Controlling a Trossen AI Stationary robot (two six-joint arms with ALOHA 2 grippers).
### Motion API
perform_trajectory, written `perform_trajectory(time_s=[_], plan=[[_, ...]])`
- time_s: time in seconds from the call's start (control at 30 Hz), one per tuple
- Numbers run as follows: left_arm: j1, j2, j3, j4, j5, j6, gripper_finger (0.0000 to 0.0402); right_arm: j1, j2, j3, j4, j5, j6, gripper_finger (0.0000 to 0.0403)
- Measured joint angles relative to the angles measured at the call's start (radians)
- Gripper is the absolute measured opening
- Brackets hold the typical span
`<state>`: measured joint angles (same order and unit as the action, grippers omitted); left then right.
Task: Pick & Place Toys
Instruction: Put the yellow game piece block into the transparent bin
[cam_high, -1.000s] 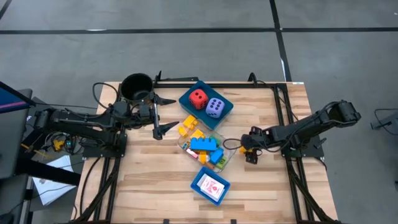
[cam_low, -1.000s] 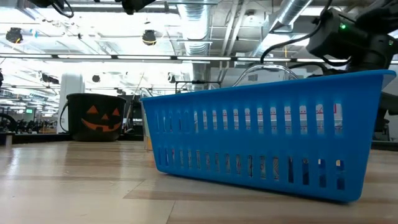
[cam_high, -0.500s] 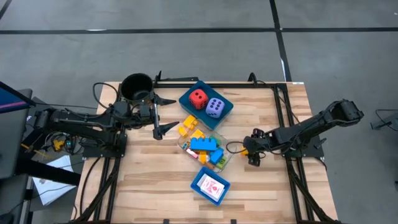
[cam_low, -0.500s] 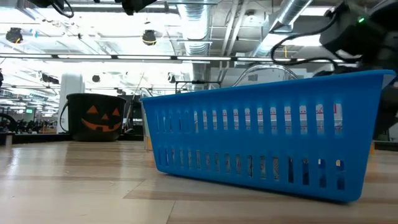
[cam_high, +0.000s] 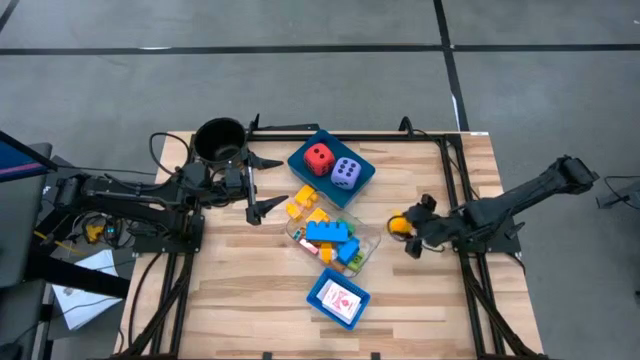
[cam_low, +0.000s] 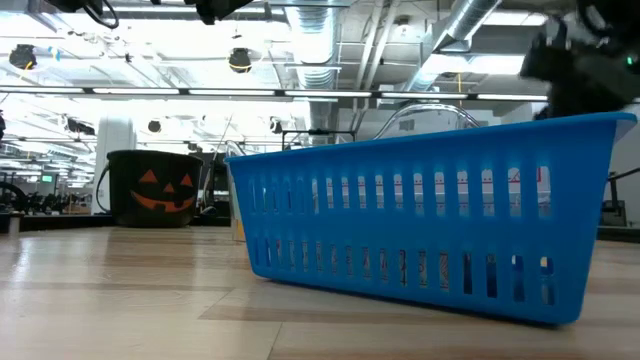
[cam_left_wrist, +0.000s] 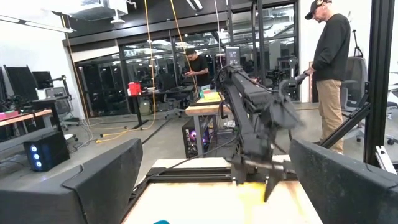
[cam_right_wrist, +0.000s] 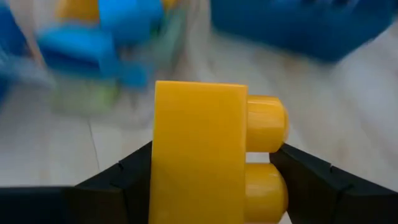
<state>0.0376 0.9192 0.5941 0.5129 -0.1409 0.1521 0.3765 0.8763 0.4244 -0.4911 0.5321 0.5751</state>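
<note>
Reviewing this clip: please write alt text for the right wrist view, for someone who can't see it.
A yellow brick fills the middle of the picture, gripped between the right gripper's two dark fingers, its round studs pointing sideways. Behind it, out of focus, lie a light wooden table and a jumble of blue, yellow and green bricks.

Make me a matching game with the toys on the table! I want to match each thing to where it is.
Things:
1. red die
2. yellow brick
3. white card
4. black pot

Places:
A. in the right gripper
B. by the left arm, at the table's far edge
C. in a blue tray beside a lavender die
D. in the nearest blue tray

Pairs: 1-C, 2-A, 3-D, 4-B
</note>
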Motion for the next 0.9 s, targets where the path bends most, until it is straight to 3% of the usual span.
perform_trajectory(time_s=[0.17, 0.37, 0.9], plan=[[0.0, 0.0, 0.0, 0.001, 0.0, 0.0, 0.04, 0.016, -0.133, 0.001, 0.108, 0.123, -0.044, 0.0259], [0.0, 0.0, 0.0, 0.001, 0.0, 0.0, 0.04, 0.0, -0.166, 0.003, 0.347, 0.116, -0.118, 0.0259], [0.0, 0.0, 0.0, 0.001, 0.0, 0.0, 0.04, -0.001, 0.128, 0.003, 0.731, 0.053, -0.141, 0.0271]])
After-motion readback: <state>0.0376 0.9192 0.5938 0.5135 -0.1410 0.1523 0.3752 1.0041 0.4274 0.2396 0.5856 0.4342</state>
